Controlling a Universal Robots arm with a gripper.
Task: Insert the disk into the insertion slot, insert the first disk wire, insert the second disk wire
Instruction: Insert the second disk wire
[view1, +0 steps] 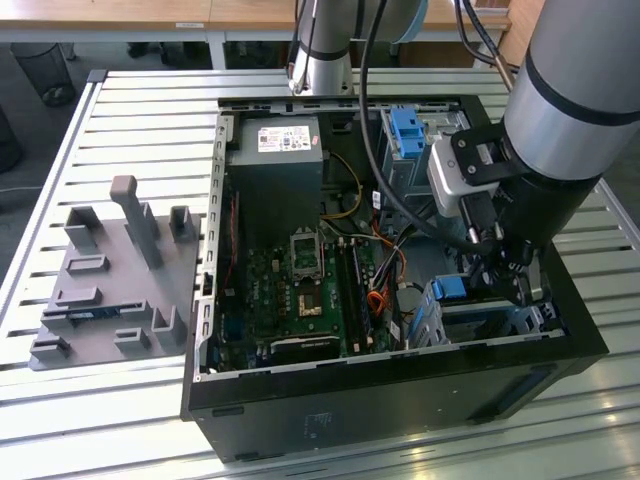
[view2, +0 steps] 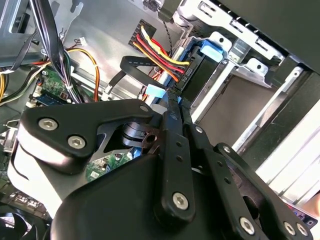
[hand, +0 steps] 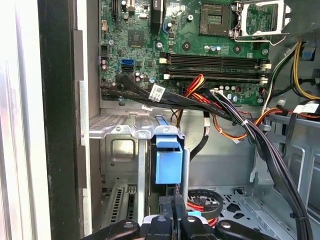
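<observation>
1. Gripper (view1: 515, 285) hangs low inside the computer case (view1: 400, 390), and I read its fingers as drawn tight together. I cannot tell whether something thin is pinched between them.
2. Straight ahead of the fingertips is the disk (hand: 167, 165), marked by its blue carrier. It stands edge-on inside the slot (hand: 120, 131), so I judge the insertion step done.
3. In the second wrist view the gripper (view2: 173, 100) points at the disk's (view2: 202, 70) dark end. The slot's (view2: 235, 65) silver frame wraps round beyond that.
4. A small light-blue plug (view2: 155, 92) lies just beside the fingertips. I cannot say whether it touches them.
5. A red-and-yellow wire bundle (view2: 155, 55) runs in to the disk's end, a little past the tips. Whether either disk wire is fully home is hidden from me.
6. Handling, as I judge it: the disk is rigid and fairly heavy, and its bare metal faces are smooth. I would grip the plastic carrier, which is the safer place.
7. The wires are limp and springy, so I would hold one by its stiff plug body, not by the cable. The plug needs squaring to its socket, since the contacts look easy to damage.
</observation>
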